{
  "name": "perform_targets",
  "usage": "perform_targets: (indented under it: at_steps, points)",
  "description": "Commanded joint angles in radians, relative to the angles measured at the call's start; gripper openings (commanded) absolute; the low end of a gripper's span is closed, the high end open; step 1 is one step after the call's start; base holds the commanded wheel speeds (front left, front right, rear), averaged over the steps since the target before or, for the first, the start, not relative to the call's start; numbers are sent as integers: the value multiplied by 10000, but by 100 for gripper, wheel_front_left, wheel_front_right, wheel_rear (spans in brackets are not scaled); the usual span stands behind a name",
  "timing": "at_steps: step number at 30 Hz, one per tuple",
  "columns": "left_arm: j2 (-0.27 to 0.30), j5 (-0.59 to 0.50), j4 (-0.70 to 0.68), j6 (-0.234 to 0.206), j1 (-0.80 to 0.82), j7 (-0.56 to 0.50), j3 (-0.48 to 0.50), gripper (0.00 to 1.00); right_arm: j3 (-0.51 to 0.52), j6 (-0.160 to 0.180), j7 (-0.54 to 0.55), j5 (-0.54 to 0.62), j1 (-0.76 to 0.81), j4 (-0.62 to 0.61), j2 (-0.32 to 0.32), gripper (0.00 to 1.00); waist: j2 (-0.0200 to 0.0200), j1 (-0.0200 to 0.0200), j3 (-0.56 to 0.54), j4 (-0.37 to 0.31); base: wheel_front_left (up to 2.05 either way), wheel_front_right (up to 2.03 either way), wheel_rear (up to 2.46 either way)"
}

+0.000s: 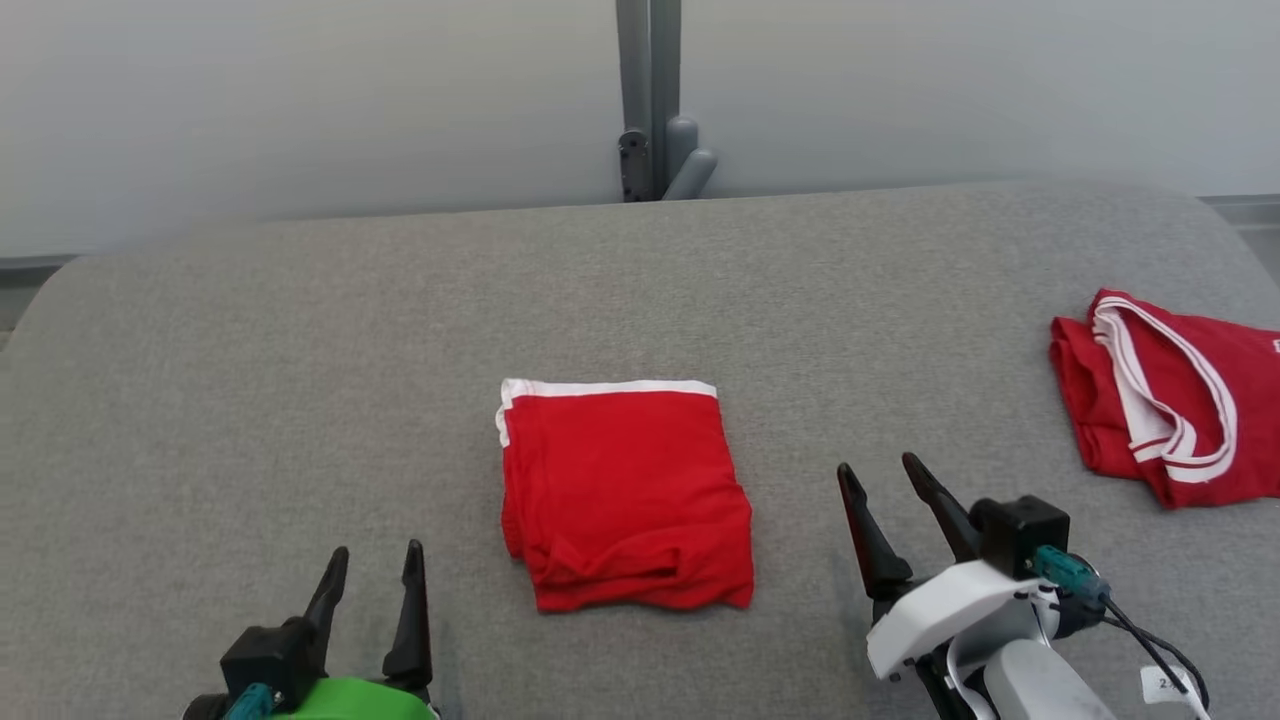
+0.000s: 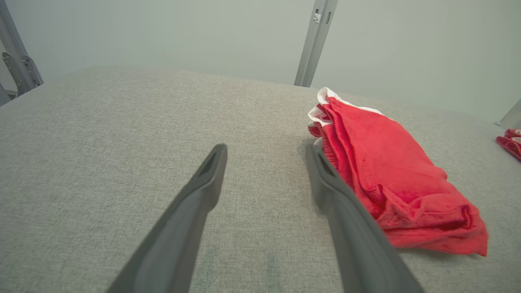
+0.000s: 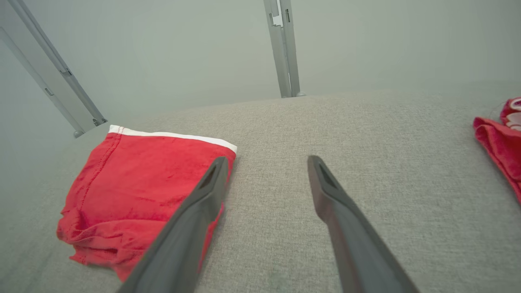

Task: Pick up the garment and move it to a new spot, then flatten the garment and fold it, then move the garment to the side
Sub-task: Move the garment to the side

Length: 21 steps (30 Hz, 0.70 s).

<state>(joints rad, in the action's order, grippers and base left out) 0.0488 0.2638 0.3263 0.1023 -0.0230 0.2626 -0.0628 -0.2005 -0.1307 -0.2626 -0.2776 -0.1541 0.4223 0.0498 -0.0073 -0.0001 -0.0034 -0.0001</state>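
The left gripper [image 1: 377, 548] sits at the lower left over the grey table [image 1: 250, 400], its two dark fingers spread wide with bare table between them. It holds nothing. In the left wrist view its right finger [image 2: 325, 175] crosses the edge of the garment in the picture, but the head view shows a strip of table between them, so the two are near and apart. The garment [image 1: 625, 490] lies in the middle of the table, between the two grippers. It is red and folded into a rough rectangle, with a white band along its far edge and a little down its left corner. Its near edge is thicker and rumpled, with the layers showing one over another. Neither gripper touches it. To its right is the right gripper [image 1: 878, 465], also fully open and empty, with its fingers angled up and slightly left toward the garment. From its wrist camera the left finger [image 3: 203, 195] overlaps the garment's right edge, though the head view shows a gap there too. Neither gripper's fingertips rest on the table. Far right, well apart from the rest, a second red garment [image 1: 1160, 410] with white striped trim lies folded, partly cut off by the edge of the view. Behind the table a grey post [image 1: 648, 100] stands against a pale wall.
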Motion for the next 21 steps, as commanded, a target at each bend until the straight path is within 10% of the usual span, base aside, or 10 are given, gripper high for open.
perform_targets:
  at_steps: [1,20,21]
  points:
    - [39,77,7,-20,263,20,-106,100,-91,3,-25,-54,-311,126,29,100,73,1,575,696,0,0,0]
    - [34,190,38,-83,765,20,-713,100,-1461,3,221,-2734,-3162,5194,19,100,73,1,1567,3104,0,0,0]
    - [33,176,13,-94,776,20,-735,100,-1596,3,190,-2831,-3177,5276,8,62,73,1,1549,3054,0,0,0]
